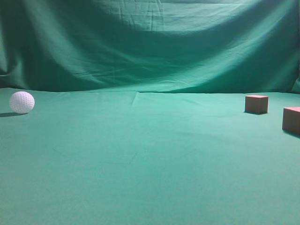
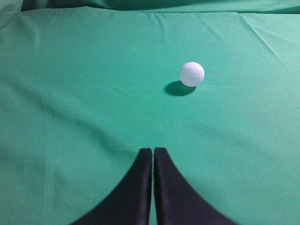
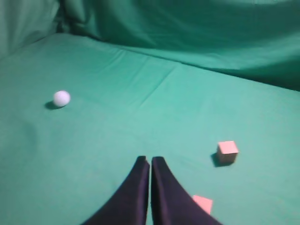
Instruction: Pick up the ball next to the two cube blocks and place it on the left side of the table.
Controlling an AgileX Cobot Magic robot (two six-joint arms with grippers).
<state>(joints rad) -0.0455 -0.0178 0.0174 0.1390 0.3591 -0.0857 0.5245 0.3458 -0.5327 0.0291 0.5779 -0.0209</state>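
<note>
The white dimpled ball [image 1: 22, 102] rests on the green table [image 1: 140, 159] at the far left, apart from the blocks. It also shows in the left wrist view [image 2: 192, 74] and the right wrist view [image 3: 61, 98]. The two reddish-brown cube blocks [image 1: 257, 103] [image 1: 291, 120] sit at the far right; they also show in the right wrist view [image 3: 227, 152] [image 3: 203, 204], the nearer partly behind a finger. My left gripper [image 2: 153, 150] is shut and empty, short of the ball. My right gripper [image 3: 150, 160] is shut and empty, left of the blocks. Neither gripper shows in the exterior view.
A green cloth backdrop [image 1: 150, 42] hangs behind the table and folds round its left side in the right wrist view [image 3: 28, 23]. Bare wrinkled cloth lies between the ball and the blocks.
</note>
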